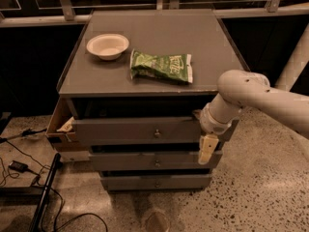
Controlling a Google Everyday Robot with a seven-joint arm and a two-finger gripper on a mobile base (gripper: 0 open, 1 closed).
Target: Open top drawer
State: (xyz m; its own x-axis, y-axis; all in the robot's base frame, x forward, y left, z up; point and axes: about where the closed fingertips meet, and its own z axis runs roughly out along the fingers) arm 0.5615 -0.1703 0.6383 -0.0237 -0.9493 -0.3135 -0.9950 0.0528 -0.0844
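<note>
The top drawer [125,129] is the uppermost grey front of the cabinet, with a small round metal knob [157,133] at its centre. It stands out from the cabinet body, with a dark gap showing under the cabinet top. My gripper [206,150] hangs downward at the right end of the drawer front, right of the knob, with its cream tip reaching over the second drawer [145,161]. The white arm [251,95] comes in from the right. The third drawer [154,181] sits lowest.
On the cabinet top [207,42] lie a white bowl [107,46] and a green snack bag [161,65]. A cardboard box [59,124] sits at the cabinet's left side. Cables [19,166] lie on the floor at left. A white post [295,59] stands at right.
</note>
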